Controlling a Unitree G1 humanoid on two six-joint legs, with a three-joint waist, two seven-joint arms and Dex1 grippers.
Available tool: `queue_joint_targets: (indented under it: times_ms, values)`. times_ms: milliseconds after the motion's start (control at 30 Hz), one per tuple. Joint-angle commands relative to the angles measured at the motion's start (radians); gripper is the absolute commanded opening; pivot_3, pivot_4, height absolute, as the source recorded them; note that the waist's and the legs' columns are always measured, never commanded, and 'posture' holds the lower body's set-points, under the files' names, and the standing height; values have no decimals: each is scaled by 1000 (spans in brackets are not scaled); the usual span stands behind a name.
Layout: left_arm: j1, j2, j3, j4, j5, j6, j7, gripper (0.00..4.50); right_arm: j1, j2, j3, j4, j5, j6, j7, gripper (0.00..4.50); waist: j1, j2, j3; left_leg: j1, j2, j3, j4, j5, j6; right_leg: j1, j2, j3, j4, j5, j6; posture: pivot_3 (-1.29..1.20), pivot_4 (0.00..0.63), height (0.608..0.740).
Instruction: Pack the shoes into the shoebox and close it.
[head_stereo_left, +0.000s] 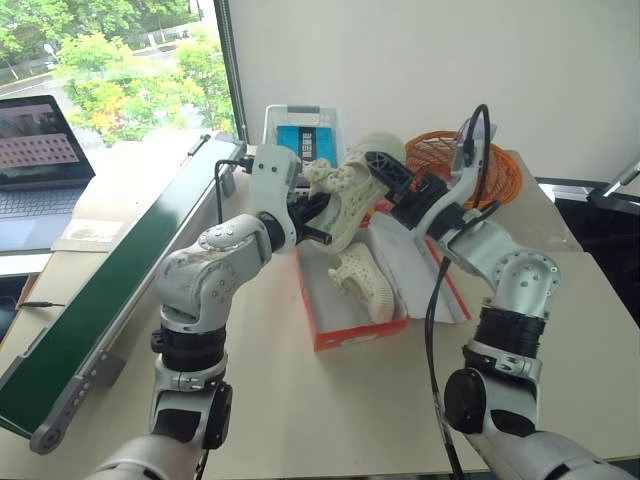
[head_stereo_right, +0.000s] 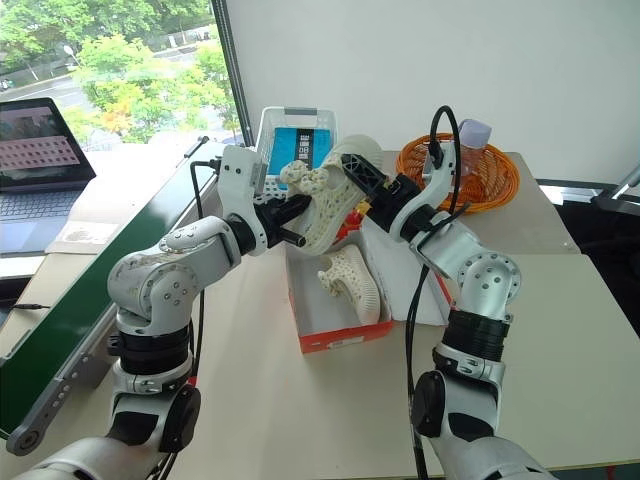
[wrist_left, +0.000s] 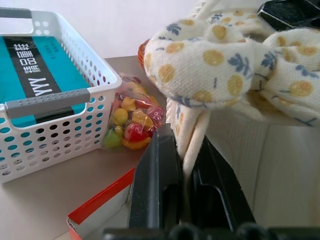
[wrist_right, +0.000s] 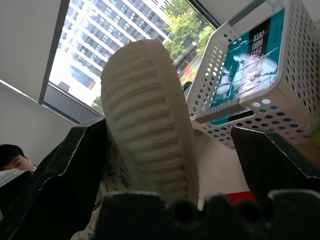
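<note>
The beige table carries a long green conveyor belt along the robot's left side, with an open laptop beyond it by the window. Near the middle of the table lies the red-orange shoebox, open, its lid folded out toward the robot's right. Behind the box stand a white lattice basket holding a teal package and a round orange wicker basket; a small bag of coloured sweets lies just beside the lattice basket.

1 cream-white sneaker rests inside the shoebox on the white lining. The 2nd sneaker is held in the air above the far end of the box, between the 2 grippers.

The left gripper is pinched tight on a fold of that raised sneaker's printed fabric collar, its fingers nearly together with the cloth between them. The right gripper stands wide around the sneaker's ribbed sole, 1 finger against the sole's side and the other apart from it, so it is not clamped.
</note>
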Motion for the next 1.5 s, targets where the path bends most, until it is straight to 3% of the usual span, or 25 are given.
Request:
queue_joint_targets:
  times_ms: [33, 233, 333, 533, 633, 833, 1133, 1500]
  values:
    - [-30, 3, -5, -47, -20, -6, -13, 0, 7, -13, 12, -50, 25, -26, 23, 3136, 0, 0, 0, 0, 0, 0, 0, 0, 0, 0, 0, 0, 0, 0, 0, 0, 150, 740]
    - [-38, 27, 10, -40, -45, 17, -33, 0, -5, -28, 11, -51, 31, -31, 16, 1059, 1, 0, 0, 0, 0, 0, 0, 0, 0, 0, 0, 0, 0, 0, 0, 0, 150, 740]
    - [-30, 64, 25, -71, -120, 63, -105, 997, -20, -49, 13, -46, 27, -33, 22, 632, 1, 0, 0, 0, 0, 0, 0, 0, 0, 0, 0, 0, 0, 0, 0, 0, 150, 740]
    - [-21, 208, 60, -86, -215, 104, -242, 3205, -63, -124, 29, -22, 18, -19, 55, 547, 0, 1, 1, 0, 0, 0, 0, 0, 0, 0, 0, 0, 0, 0, 0, 0, 150, 740]
    - [-28, 368, 69, -30, -198, 37, -357, 3212, -109, -204, 47, 29, 2, 8, 105, 535, -6, 4, 3, 0, 0, 0, 0, 0, 0, -1, 1, 0, 0, 0, 0, 0, 150, 740]
    - [-11, 506, 9, 23, -143, -69, -451, 3212, -180, -362, 222, 166, -102, 82, 337, 517, -3, 7, 4, 0, 0, 0, -1, 0, 0, 0, 0, 0, -3, -1, 0, 0, 150, 740]
    - [86, 517, -4, -53, -115, -109, -433, 3212, -243, -437, 550, 357, -322, 39, 797, 517, 1, 7, 5, -3, 0, 0, -1, 0, 1, -2, 0, 0, -3, -1, 0, 0, 150, 740]
    - [180, 542, 34, -123, -102, -103, -377, 3212, -320, -360, 699, 610, -553, -128, 1105, 517, 2, 7, 5, -6, 0, 1, 1, 0, 0, -6, 1, 0, -1, 0, 0, 0, 150, 740]
